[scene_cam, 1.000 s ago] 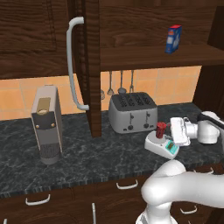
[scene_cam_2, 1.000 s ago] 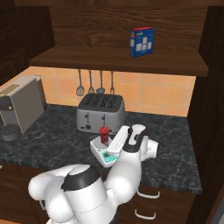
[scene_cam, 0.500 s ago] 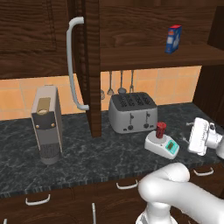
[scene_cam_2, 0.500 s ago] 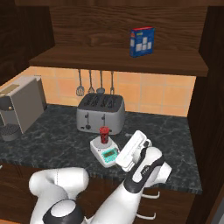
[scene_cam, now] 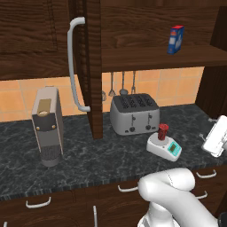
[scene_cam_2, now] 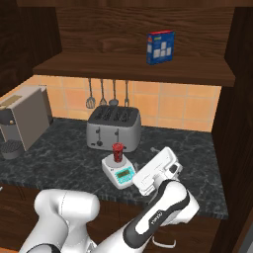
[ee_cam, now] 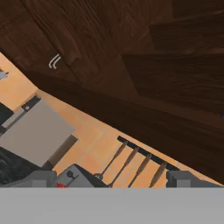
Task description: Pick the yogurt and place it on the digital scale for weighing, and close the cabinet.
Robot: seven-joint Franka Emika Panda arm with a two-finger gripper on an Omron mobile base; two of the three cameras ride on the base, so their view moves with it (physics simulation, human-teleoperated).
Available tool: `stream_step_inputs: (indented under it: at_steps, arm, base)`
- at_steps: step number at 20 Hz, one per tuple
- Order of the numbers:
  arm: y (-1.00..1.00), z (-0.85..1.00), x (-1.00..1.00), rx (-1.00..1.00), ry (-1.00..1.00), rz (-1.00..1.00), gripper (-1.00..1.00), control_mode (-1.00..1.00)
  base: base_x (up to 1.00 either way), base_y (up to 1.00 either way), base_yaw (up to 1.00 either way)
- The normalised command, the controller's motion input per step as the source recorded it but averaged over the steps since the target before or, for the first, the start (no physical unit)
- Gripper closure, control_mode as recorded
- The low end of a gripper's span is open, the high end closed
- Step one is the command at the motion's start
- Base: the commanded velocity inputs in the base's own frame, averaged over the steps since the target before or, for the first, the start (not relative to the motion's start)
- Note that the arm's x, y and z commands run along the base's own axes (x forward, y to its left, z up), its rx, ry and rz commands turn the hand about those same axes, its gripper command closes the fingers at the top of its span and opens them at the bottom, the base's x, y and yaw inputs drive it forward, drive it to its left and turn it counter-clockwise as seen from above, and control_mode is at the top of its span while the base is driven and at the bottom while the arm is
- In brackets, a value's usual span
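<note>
The dark red yogurt [scene_cam: 163, 131] [scene_cam_2: 118, 151] stands upright on the round platform of the white digital scale [scene_cam: 170, 150] [scene_cam_2: 123, 174], just in front of the toaster. My gripper [scene_cam: 214, 138] [scene_cam_2: 156, 171] [ee_cam: 113, 179] hangs to the right of the scale, apart from it. It is open and holds nothing. Its fingertips [ee_cam: 43, 178] stand wide apart in the hand view, pointing toward the wall and the underside of the cabinet. The cabinet door [scene_cam: 93, 66] with its pale bar handle [scene_cam: 75, 62] stands open, seen edge on. The shelf [scene_cam_2: 133, 66] inside is exposed.
A silver toaster [scene_cam: 134, 113] [scene_cam_2: 113, 128] sits behind the scale. A coffee machine [scene_cam: 47, 126] [scene_cam_2: 22, 123] stands at the left. A blue box [scene_cam: 175, 39] [scene_cam_2: 160, 47] is on the shelf. Utensils [scene_cam: 119, 86] [ee_cam: 131, 164] hang on the tiled wall. Dark wood panels [scene_cam_2: 239, 123] rise at the right.
My gripper has drawn back from the scale to the right and stayed open. The yogurt remains on the scale. The cabinet door has not moved.
</note>
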Motion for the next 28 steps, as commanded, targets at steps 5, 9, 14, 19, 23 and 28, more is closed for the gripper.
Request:
stream_step_inputs:
  at_steps: [5, 9, 14, 19, 23, 28]
  arm:
    - [-0.62, 0.42, -0.51, 0.03, -0.11, -0.27, -1.00, -1.00]
    - [-0.94, 0.47, -0.69, 0.09, -0.03, -0.31, -1.00, -1.00]
    - [-0.87, 0.16, -0.76, 0.01, -0.09, -0.33, -1.00, -1.00]
    - [-0.85, 0.29, -0.62, 0.05, 0.00, -0.25, -1.00, -1.00]
    - [-0.89, 0.34, -0.68, 0.04, -0.01, -0.13, -1.00, -1.00]
    - [-0.91, 0.26, -0.49, 0.01, 0.07, -0.09, -1.00, -1.00]
  base:
    - [0.00, 0.00, 0.00]
    - [0.00, 0.00, 0.00]
    - [0.00, 0.00, 0.00]
    - [0.00, 0.00, 0.00]
    - [0.00, 0.00, 0.00]
    - [0.00, 0.00, 0.00]
